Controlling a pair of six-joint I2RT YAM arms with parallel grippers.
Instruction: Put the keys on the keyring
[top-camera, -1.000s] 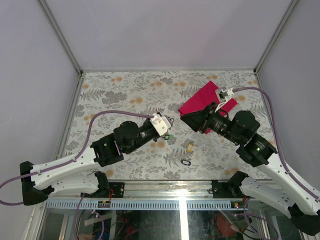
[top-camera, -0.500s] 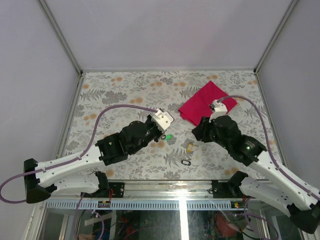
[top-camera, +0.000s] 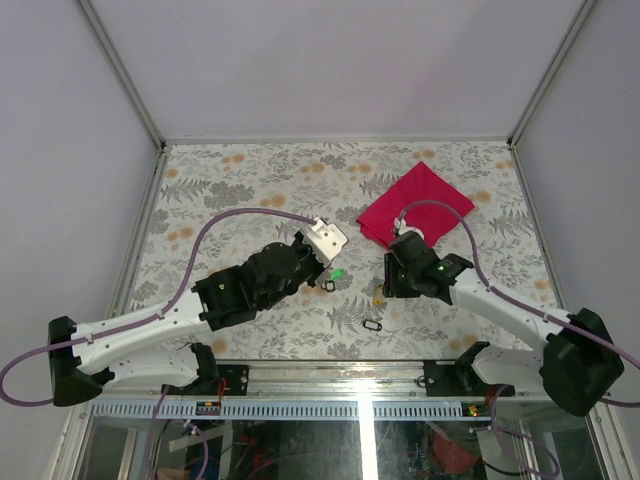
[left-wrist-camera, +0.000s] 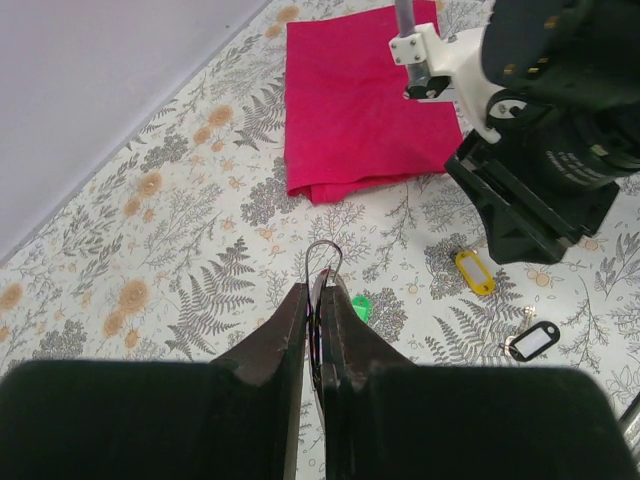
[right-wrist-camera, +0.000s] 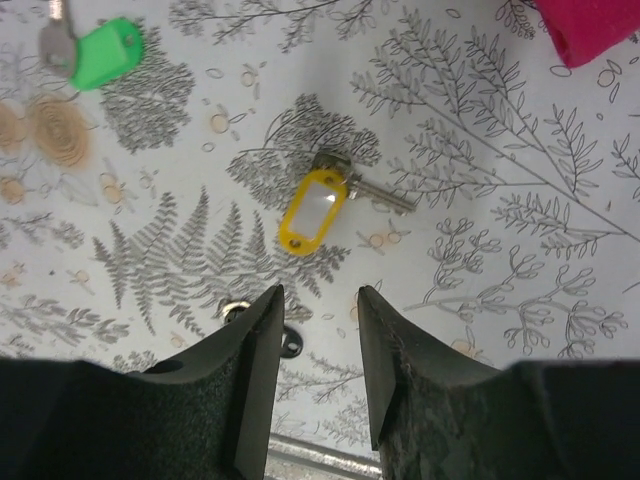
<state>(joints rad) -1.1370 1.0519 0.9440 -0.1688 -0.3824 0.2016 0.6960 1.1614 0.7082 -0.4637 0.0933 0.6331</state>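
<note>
The cloth (top-camera: 415, 200) lies far right on the table (top-camera: 240, 180), with the keys (top-camera: 372, 325) scattered nearer, before it.

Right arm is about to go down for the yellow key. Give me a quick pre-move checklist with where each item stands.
1. Ring grip: the left gripper is shut on the keyring, with the loop poking out past the fingertips: ok.
2. Jaws ready: the right gripper is open, with nothing between its fingers: ok.
3. Alignment: the yellow key lies flat on the table, ahead of the right fingertips and roughly in line with the gap: ok.
4. Neighbours: the green key and the black key lie apart from the yellow key: ok.
5. The red cloth is clear of the yellow key: ok.
6. Which way the keyring's split faces: cannot tell.
</note>
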